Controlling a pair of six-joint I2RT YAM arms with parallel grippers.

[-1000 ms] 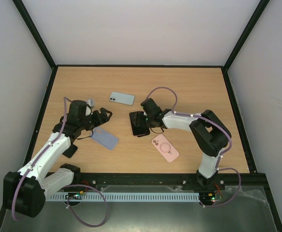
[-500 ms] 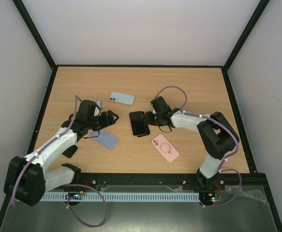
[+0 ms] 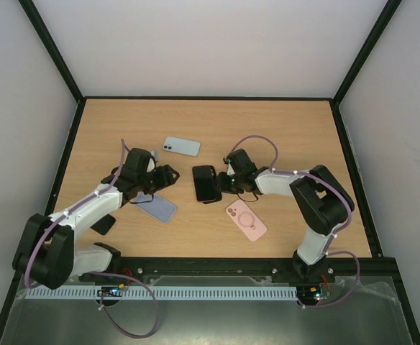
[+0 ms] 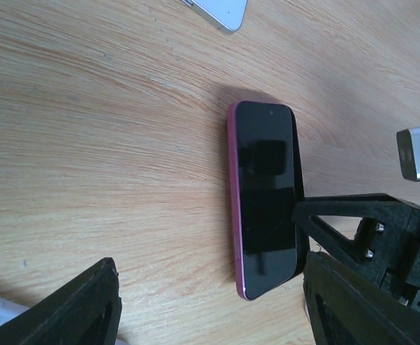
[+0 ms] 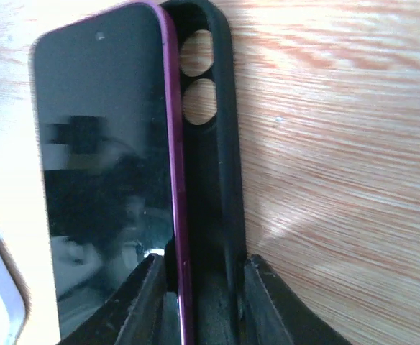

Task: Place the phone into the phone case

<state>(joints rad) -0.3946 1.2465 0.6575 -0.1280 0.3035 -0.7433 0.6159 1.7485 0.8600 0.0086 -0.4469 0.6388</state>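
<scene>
At mid counter (image 3: 282,129): the phone (image 3: 205,184) lies flat and screen up. It has dark glass and a magenta rim, and its long axis runs near to far.
Case: the black case (image 5: 211,144) lies flat along the phone's right side, tight against the rim. Its two camera holes are at the far end. I cannot tell whether the phone's edge rests on the case or only beside it.
Right hand: the right hand (image 3: 224,183) is low at the phone's right, toward its near half. Its fingers (image 5: 144,302) stand narrow, astride the case and the magenta rim. One finger is on the glass side and the other is outside the case's right wall. I cannot tell whether they clamp or only bracket.
Left hand: the left hand (image 3: 170,175) is left of the phone and apart from it, jaws wide. In its own view the two fingers fill the lower corners. The phone lies ahead between them, nearer the right finger.
Phone to hands: the phone lies between the two hands, close against the right one and well clear of the left.
Lilac slab: the lilac slab (image 3: 157,207) lies flat, just near of the left hand, with its far end under that hand.
Blue phone: the blue phone (image 3: 181,146) lies back up, far of the left hand and apart from everything else.
Pink case: the pink case (image 3: 246,220) lies flat, near and right of the phone, under the right arm's reach.
</scene>
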